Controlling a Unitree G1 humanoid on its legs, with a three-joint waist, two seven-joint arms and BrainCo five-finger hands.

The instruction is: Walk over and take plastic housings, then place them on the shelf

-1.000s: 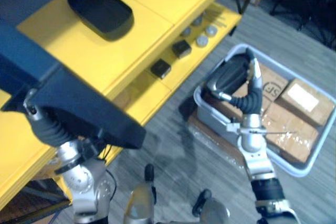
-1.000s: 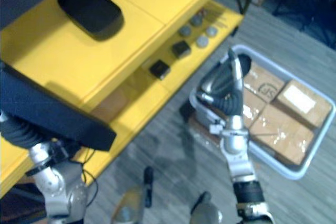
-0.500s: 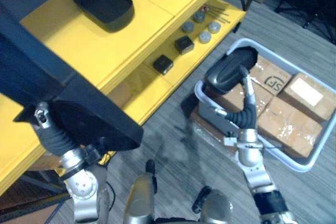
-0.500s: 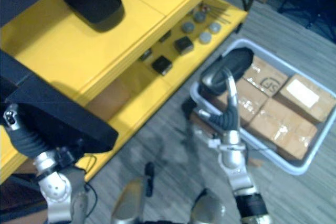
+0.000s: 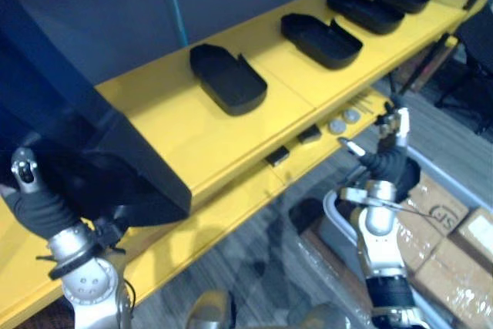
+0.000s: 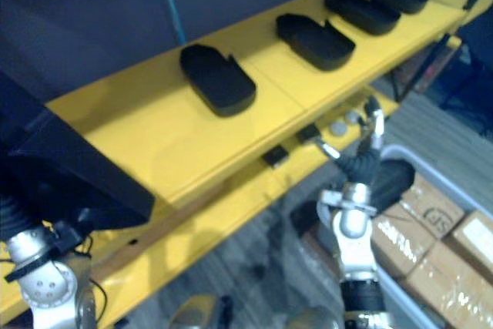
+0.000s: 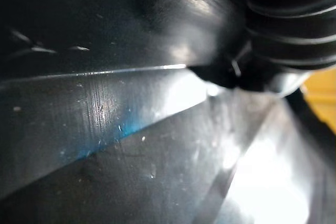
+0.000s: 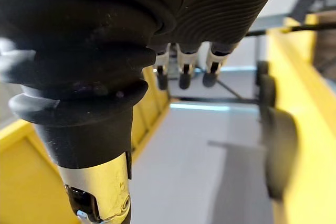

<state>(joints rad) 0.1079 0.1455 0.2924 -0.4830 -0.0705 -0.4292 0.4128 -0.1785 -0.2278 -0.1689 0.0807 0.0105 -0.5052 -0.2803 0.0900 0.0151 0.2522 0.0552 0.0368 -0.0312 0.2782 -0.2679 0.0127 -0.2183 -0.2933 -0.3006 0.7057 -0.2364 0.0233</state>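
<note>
A large black plastic housing [image 5: 77,136] fills the near left, over the yellow shelf's top board [image 5: 185,136]. My left hand [image 5: 25,171] is under its near end, and the left wrist view shows its glossy black surface [image 7: 131,103] pressed close. Several smaller black housings lie in a row along the top board, the nearest one [image 5: 227,78] open side up. My right hand [image 5: 391,161] is raised beside the lower shelf's edge, fingers [image 8: 184,69] straight and holding nothing. A dark housing [image 6: 394,181] lies in the bin behind it.
The lower yellow shelf [image 5: 231,213] carries small black blocks [image 5: 277,156] and grey discs [image 5: 337,125]. A grey bin [image 5: 331,209] with cardboard boxes [image 5: 439,213] stands on the floor at the lower right. A dark wall rises behind the shelf.
The camera has swung up toward the shelf top. My right hand has come off the black housing over the bin and now stands raised and empty. The large housing stays at my left hand.
</note>
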